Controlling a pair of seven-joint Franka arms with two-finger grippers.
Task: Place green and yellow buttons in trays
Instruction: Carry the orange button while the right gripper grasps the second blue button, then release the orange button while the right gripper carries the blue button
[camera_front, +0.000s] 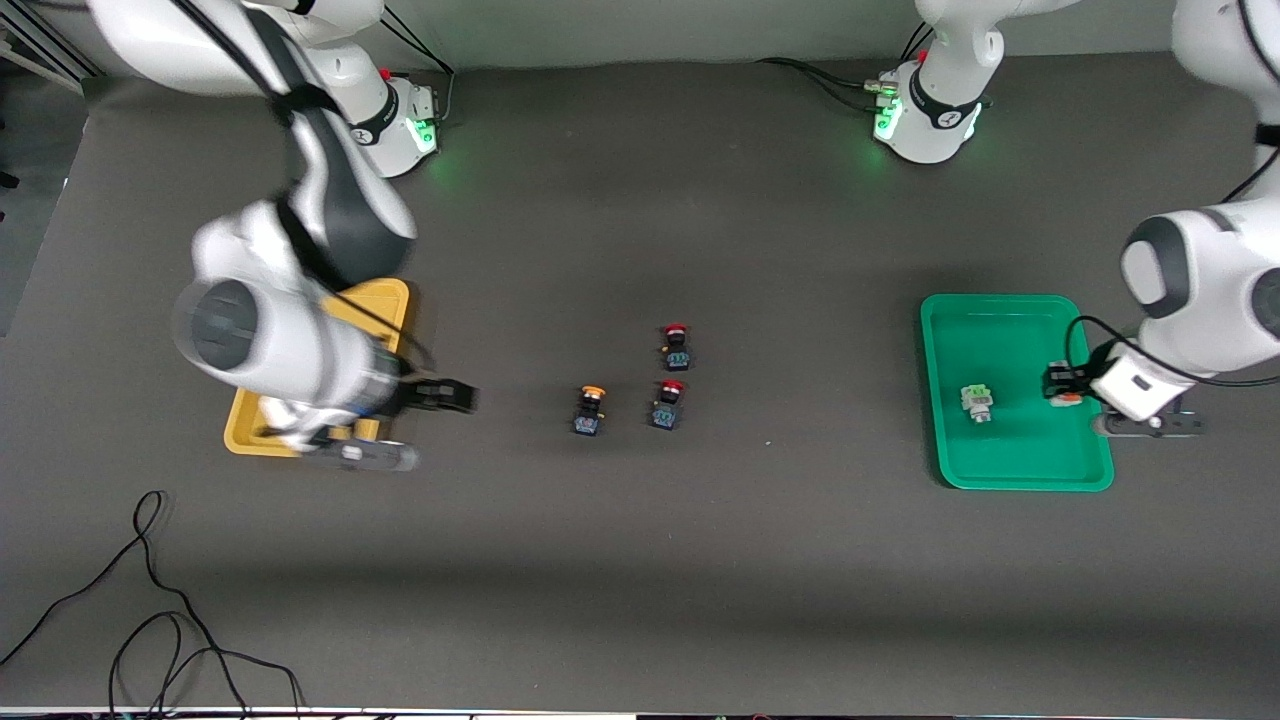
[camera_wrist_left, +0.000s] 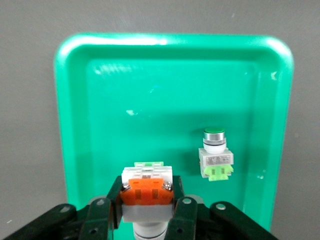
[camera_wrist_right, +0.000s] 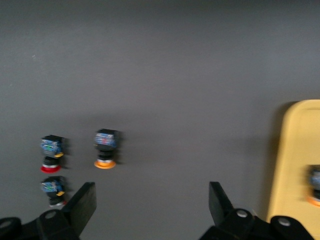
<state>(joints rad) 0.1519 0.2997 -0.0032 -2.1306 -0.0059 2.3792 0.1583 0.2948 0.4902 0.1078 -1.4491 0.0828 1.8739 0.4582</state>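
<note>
Green tray (camera_front: 1000, 470) holds green-marked block (camera_front: 977, 402); left gripper (camera_wrist_left: 148, 212) clamps orange-marked block (camera_wrist_left: 147, 191).

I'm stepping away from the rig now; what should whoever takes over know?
Left pincer: shut on the orange-marked whitish block, over the green plastic tray.
Right pincer: open, empty, over the table beside the yellow plastic tray.
Done: green-capped whitish button lies in the green tray; one button is in the yellow tray.
Left: release the block; move the yellow-orange capped button from mid-table. The two red-capped buttons stay.
</note>
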